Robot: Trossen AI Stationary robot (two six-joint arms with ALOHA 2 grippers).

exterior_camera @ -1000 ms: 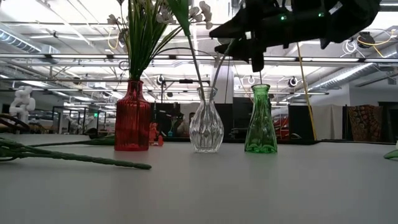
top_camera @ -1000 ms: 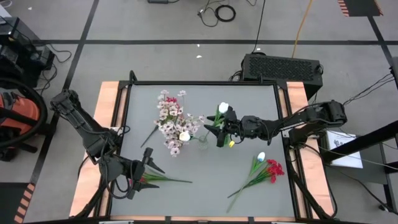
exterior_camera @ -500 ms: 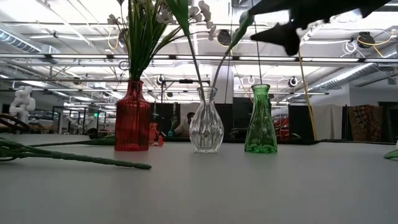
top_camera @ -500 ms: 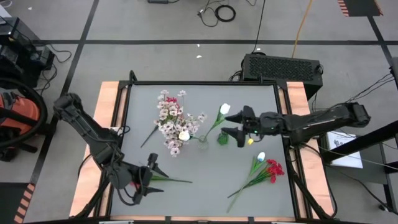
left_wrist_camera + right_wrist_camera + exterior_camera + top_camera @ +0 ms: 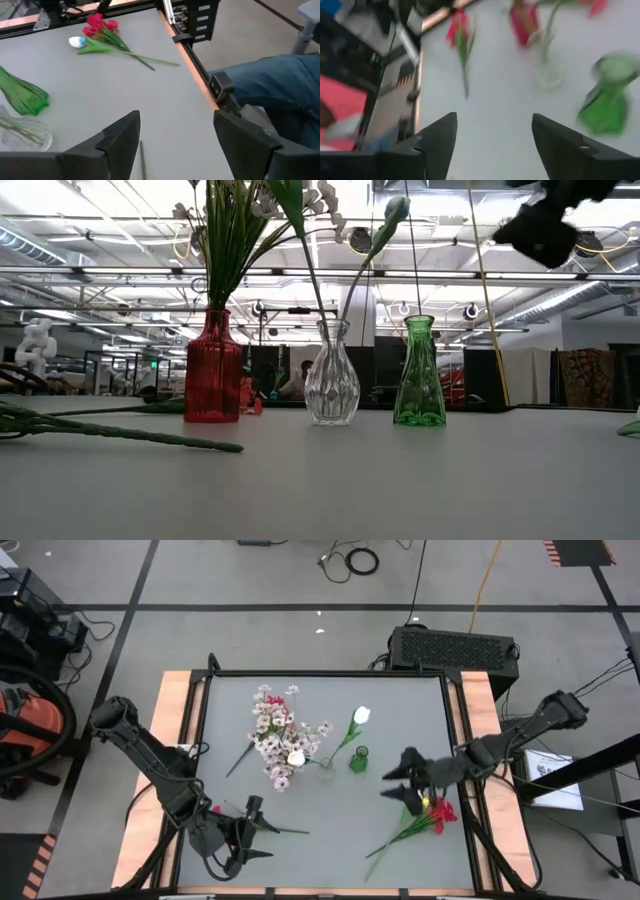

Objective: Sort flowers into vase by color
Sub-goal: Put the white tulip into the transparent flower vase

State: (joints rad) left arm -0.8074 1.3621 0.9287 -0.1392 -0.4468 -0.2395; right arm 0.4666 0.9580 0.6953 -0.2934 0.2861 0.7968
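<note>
The red flowers (image 5: 436, 814) lie near the table's (image 5: 400, 860) front right corner with a white bud (image 5: 420, 792) beside them, stems slanting toward the front edge and blooms toward the right edge. The right gripper (image 5: 404, 783) hovers well above the table near the blooms, jaws wide and empty, clearly the nearer arm. The left gripper (image 5: 255, 832), also wide, sits over a stem (image 5: 285, 830) near the front left.

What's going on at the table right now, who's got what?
Neither arm holds anything. The right gripper is open, above the table near the red flowers lying with a white bud by the right edge. The left gripper is open over a green stem lying near the front left. Pinkish-white sprigs fill the red vase, a white tulip stands in the clear vase, and the green vase looks empty.
</note>
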